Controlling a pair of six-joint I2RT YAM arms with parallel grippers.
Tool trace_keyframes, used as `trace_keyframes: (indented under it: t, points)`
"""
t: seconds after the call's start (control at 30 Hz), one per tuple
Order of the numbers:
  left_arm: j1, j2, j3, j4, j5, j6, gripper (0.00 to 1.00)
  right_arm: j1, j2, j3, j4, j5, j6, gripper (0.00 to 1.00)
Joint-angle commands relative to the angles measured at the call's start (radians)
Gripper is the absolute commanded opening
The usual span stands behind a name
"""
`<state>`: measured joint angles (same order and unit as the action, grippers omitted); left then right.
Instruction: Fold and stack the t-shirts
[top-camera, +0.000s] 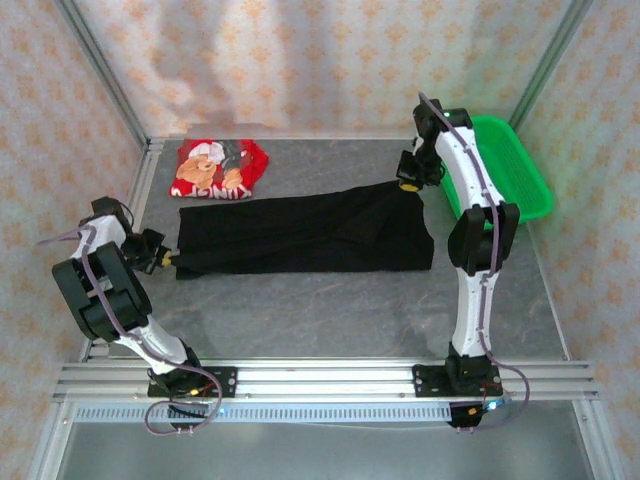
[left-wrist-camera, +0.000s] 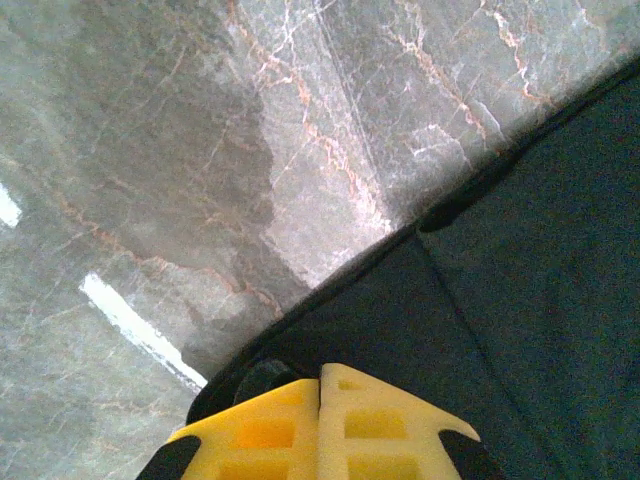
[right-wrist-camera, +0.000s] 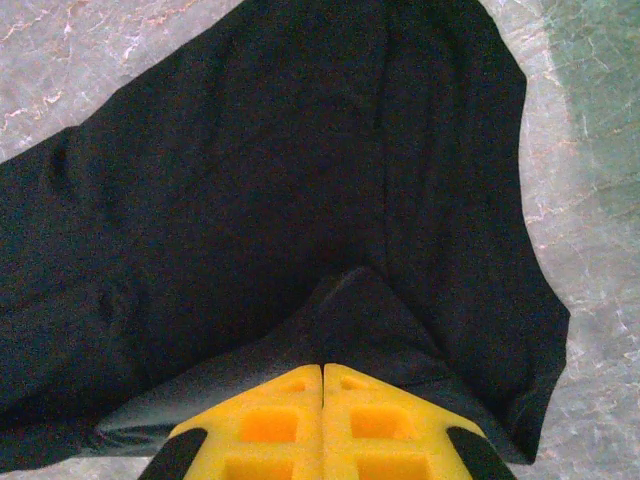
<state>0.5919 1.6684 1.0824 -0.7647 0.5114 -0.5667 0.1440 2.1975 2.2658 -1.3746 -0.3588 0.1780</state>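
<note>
A black t-shirt (top-camera: 310, 235) lies spread across the middle of a grey marbled bench (top-camera: 330, 320), the left fingers (left-wrist-camera: 262, 432) clamped on its left edge, the right fingers (right-wrist-camera: 268, 425) pinching its far right corner, a red t-shirt (top-camera: 220, 168) lying just behind

Work surface: grey stone-patterned table top (top-camera: 330, 310) with pale and rust-coloured veins. Back wall (top-camera: 330, 60) at 12 o'clock and side walls (top-camera: 40, 120) at 9 and 3 o'clock are papered cream with a small repeating orange motif. There are soft shadows across the back wall. Bare metal posts (top-camera: 100, 70) rise at the far corners, 11 and 1 o'clock. Slotted aluminium rails (top-camera: 330, 380) span the near edge at 6 o'clock. In the left wrist view, white light streaks (left-wrist-camera: 135, 325) lie on the table at 8 to 9 o'clock, with a darker shadow patch (left-wrist-camera: 190, 150) at 10 o'clock.
</note>
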Motion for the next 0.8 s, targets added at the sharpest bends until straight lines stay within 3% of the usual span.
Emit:
trace_keyframes:
  t: [0.0,0.13,0.27,0.37,0.43,0.6,0.7,0.73,0.77]
  points:
    - [0.01,0.032,0.048,0.009,-0.03,0.05,0.0,0.004,0.032,0.056,-0.016,0.011,-0.009,0.0]
    - [0.004,0.077,0.086,0.016,-0.009,0.062,0.0,0.006,0.077,0.104,-0.015,-0.003,-0.002,0.0]
    - [-0.011,0.074,0.115,0.042,0.022,0.038,0.45,0.011,0.14,0.161,-0.02,-0.018,0.009,0.0]
    - [-0.036,0.021,0.151,0.044,0.026,-0.013,0.6,0.012,0.181,0.198,-0.012,-0.034,0.029,0.0]
    - [-0.065,-0.019,0.178,0.041,0.027,-0.038,0.66,0.012,0.203,0.212,0.005,-0.044,0.044,0.0]
    - [-0.155,-0.097,0.193,0.046,0.014,-0.095,0.7,0.011,0.28,0.254,0.059,-0.107,0.099,0.01]
    - [-0.194,-0.131,0.193,0.024,-0.014,-0.101,0.73,0.011,0.329,0.277,0.13,-0.21,0.161,0.09]
    - [-0.209,-0.145,0.187,0.028,-0.008,-0.105,0.8,0.009,0.34,0.272,0.179,-0.269,0.194,0.13]
    - [-0.228,-0.158,0.182,0.03,-0.008,-0.106,0.82,0.008,0.346,0.252,0.255,-0.34,0.24,0.19]
